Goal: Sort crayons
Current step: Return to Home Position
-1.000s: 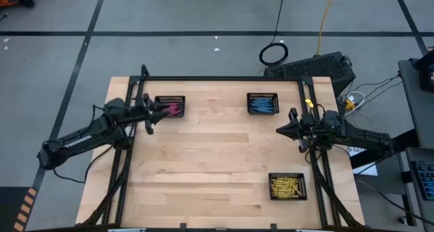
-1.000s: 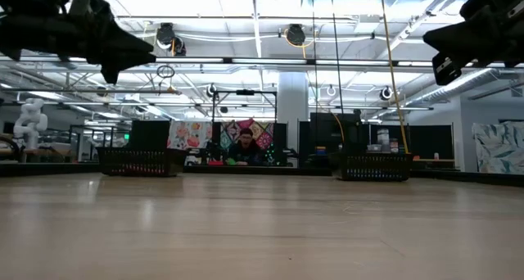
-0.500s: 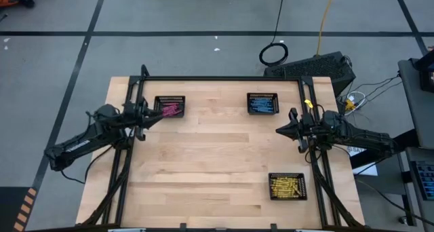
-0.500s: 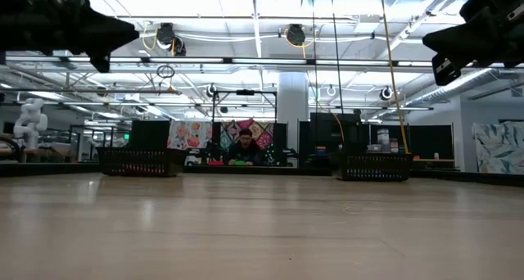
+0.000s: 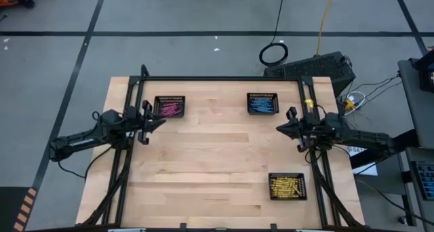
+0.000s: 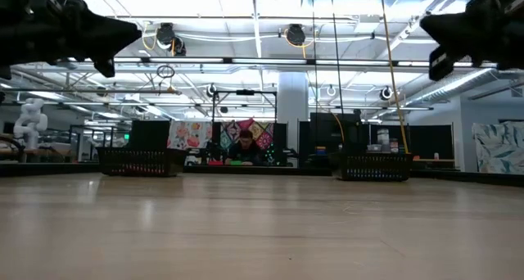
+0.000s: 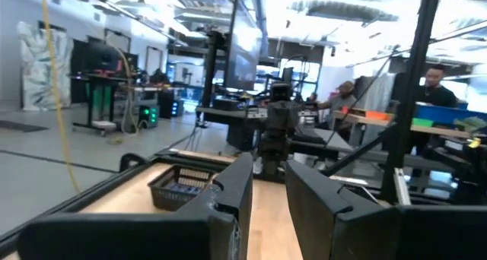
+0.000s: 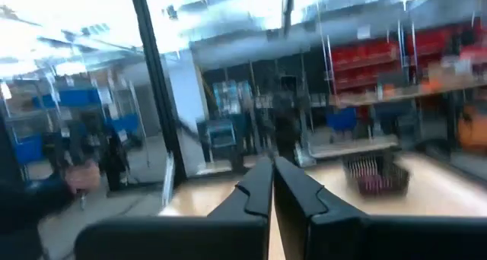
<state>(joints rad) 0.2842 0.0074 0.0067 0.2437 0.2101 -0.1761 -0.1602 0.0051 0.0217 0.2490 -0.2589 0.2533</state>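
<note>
Wooden and pale, the counter [image 5: 203, 171] carries three sorted lots. Pink crayons [image 5: 171, 109] lie in a black mesh basket [image 5: 169, 98] near the counter's far left corner. Blue crayons [image 5: 262, 106] fill a second basket [image 5: 262, 95] toward its far right. Yellow crayons [image 5: 287, 186] fill a third basket [image 5: 287, 175] near its near right corner.

The left hand [image 5: 152, 118] hangs in the air over the counter's left edge, just on the near side of the pink lot and apart from it. Its fingers [image 7: 228, 207] stand narrowly parted and hold nothing. The right hand [image 5: 282, 129] hangs over the counter's right side, between the blue and yellow lots and touching neither. Its fingers [image 8: 255, 191] are pressed together and empty. The two hands point at each other across the bare wood of the counter's middle.

A black frame [image 5: 224, 78] runs along the counter's far edge and down its sides, and both arms reach in across its side rails. Beyond the counter's far edge, on the grey floor [image 5: 169, 49], lie a cable coil [image 5: 274, 54] and a black case [image 5: 319, 68], with a yellow cable [image 5: 325, 15] trailing past them. In the low view a person [image 6: 244, 146] sits in the room behind the counter, showing between the two far baskets.
</note>
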